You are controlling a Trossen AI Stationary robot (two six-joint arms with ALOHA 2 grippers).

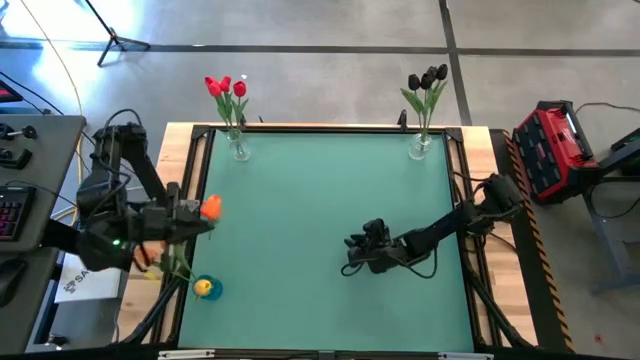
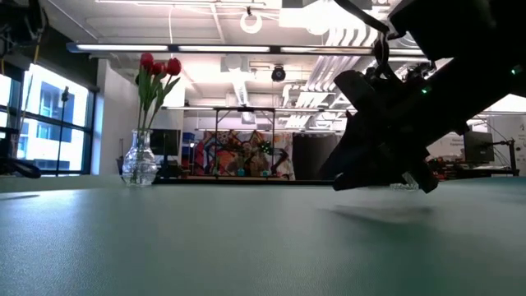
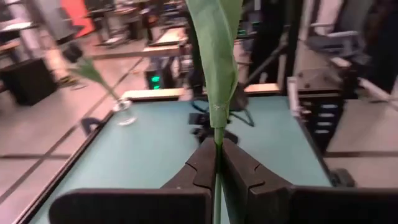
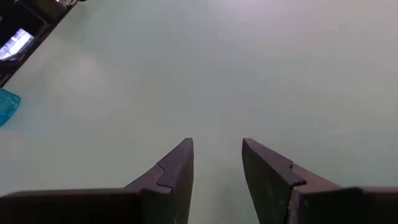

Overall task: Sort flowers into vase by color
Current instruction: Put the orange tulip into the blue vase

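A teal-topped counter (image 1: 320, 220) with a wooden rim stands on grey concrete in an open workshop. The left end effector (image 3: 217, 163) is at the counter's left edge, clamped on an orange-headed, green-stemmed tulip (image 1: 210, 208) (its leaf fills the wrist view). The right end effector (image 4: 216, 163) rests low mid-counter, fingers narrowly parted, holding nothing. No writing is legible.

Bright, even indoor light from above, with some blur in the close views.

In the low view, ceiling lamps (image 2: 255, 20) and a window (image 2: 49, 115) glare white, and the arm (image 2: 403, 107) stands dark against them, with a soft shadow on the table (image 2: 246, 238) under it. The left wrist view is blurred behind the leaf (image 3: 214, 56). The high view is evenly lit, with faint shadows. The right wrist view shows pale glare on the mat (image 4: 261, 68).
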